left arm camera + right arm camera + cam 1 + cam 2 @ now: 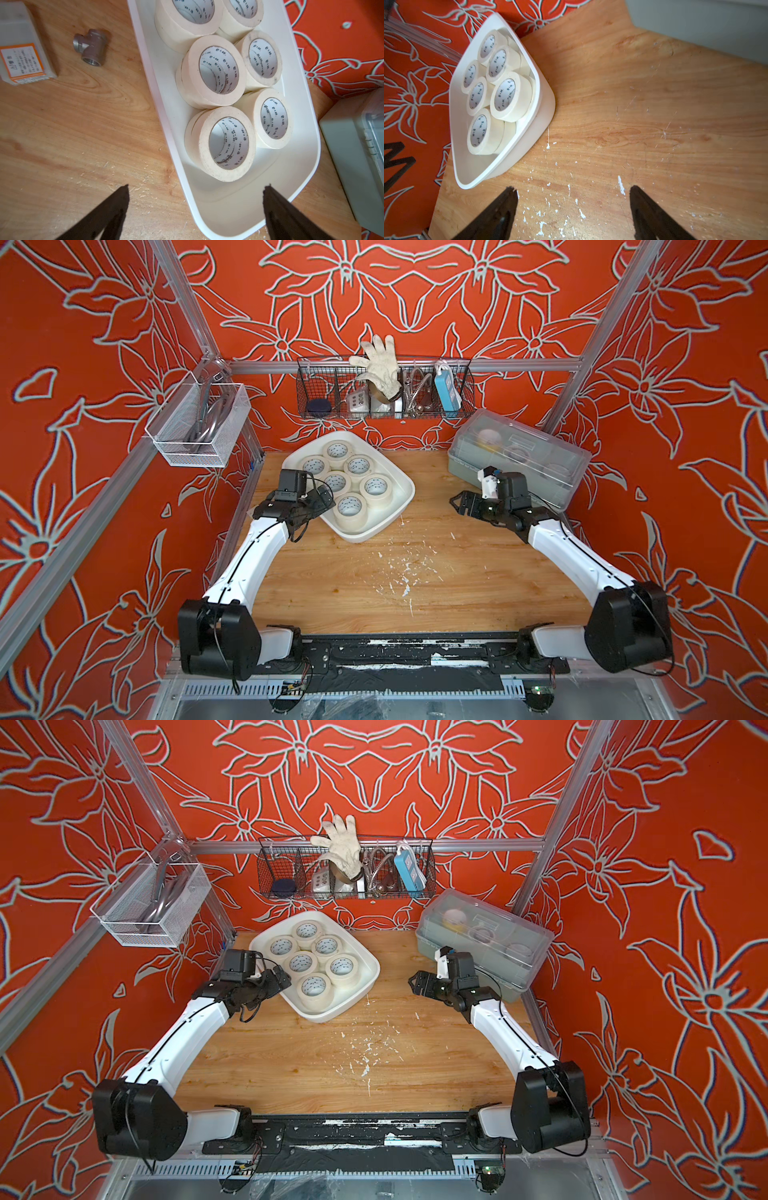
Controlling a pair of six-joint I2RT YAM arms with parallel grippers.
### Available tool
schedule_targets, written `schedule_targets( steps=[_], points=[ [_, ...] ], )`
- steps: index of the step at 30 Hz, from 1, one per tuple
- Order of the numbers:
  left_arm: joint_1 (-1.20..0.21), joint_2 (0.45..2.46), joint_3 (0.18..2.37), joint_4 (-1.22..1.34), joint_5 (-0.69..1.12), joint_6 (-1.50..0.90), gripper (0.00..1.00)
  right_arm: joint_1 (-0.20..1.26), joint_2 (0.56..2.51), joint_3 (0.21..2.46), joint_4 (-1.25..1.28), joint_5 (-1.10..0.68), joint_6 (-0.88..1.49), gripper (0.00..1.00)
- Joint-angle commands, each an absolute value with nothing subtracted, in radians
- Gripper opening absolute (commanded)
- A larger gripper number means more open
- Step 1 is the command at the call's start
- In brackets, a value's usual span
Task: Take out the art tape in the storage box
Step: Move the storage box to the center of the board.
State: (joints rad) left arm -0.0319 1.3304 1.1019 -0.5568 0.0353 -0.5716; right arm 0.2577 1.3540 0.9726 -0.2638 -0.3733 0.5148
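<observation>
In both top views, the storage box (pixel 397 508) is seen lying askew on the far left part of the wooden table (pixel 415 580). The art tape (pixel 351 508) is kept inside it: 6 cream rolls are counted from above, laid flat and packed side by side. The left gripper (pixel 322 498) is held over the box's near-left rim, just beside the nearest roll. Its jaws are spread and nothing is grasped. The right gripper (pixel 457 502) is held above bare wood, well apart from the storage box and just in front of the grey-green lidded box (pixel 519 456). It is likewise released, with nothing between its jaws. A wire basket (pixel 320 381) with a glove (pixel 380 364) is hung on the back wall.

In the left wrist view, 2 dark fingertips (pixel 122 199) are shown wide apart, 1 over the table and 1 over the box's inside, with its long wall (pixel 145 62) between them. A 2nd roll is made out beneath several of the upper ones (pixel 224 143). A metal tee fitting (pixel 91 46) and a small orange-labelled case (pixel 22 60) are seen on the wood beside the box.

In the right wrist view, the fingertips (pixel 510 199) are spread over paint-flecked wood, and no contact with the storage box (pixel 546 104) or its rolls (pixel 506 97) is shown.
</observation>
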Motion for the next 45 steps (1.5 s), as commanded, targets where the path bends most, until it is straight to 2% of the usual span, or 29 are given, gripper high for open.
schedule_targets(
  steps=[1, 8, 13, 23, 32, 40, 45],
  points=[
    [-0.020, 1.394, 1.156, -0.641, 0.073, -0.549, 0.98, 0.281, 1.345, 1.011, -0.311, -0.329, 0.472, 0.88],
    [-0.011, 1.559, 1.257, -0.690, 0.106, -0.532, 0.97, 0.283, 1.321, 0.980, -0.309, -0.294, 0.453, 0.87],
    [0.000, 1.647, 1.291, -0.684, 0.108, -0.538, 0.90, 0.282, 1.267, 0.951, -0.294, -0.223, 0.436, 0.84],
    [0.009, 1.727, 1.290, -0.660, 0.046, -0.558, 0.76, 0.282, 1.307, 0.949, -0.271, -0.250, 0.446, 0.84],
    [0.012, 1.781, 1.305, -0.660, 0.031, -0.514, 0.42, 0.282, 1.331, 0.942, -0.251, -0.274, 0.451, 0.83],
    [0.012, 1.750, 1.259, -0.640, 0.052, -0.503, 0.01, 0.282, 1.335, 0.916, -0.192, -0.299, 0.455, 0.83],
    [-0.001, 1.701, 1.235, -0.653, 0.127, -0.436, 0.00, 0.282, 1.376, 0.914, -0.150, -0.343, 0.474, 0.82]
  ],
)
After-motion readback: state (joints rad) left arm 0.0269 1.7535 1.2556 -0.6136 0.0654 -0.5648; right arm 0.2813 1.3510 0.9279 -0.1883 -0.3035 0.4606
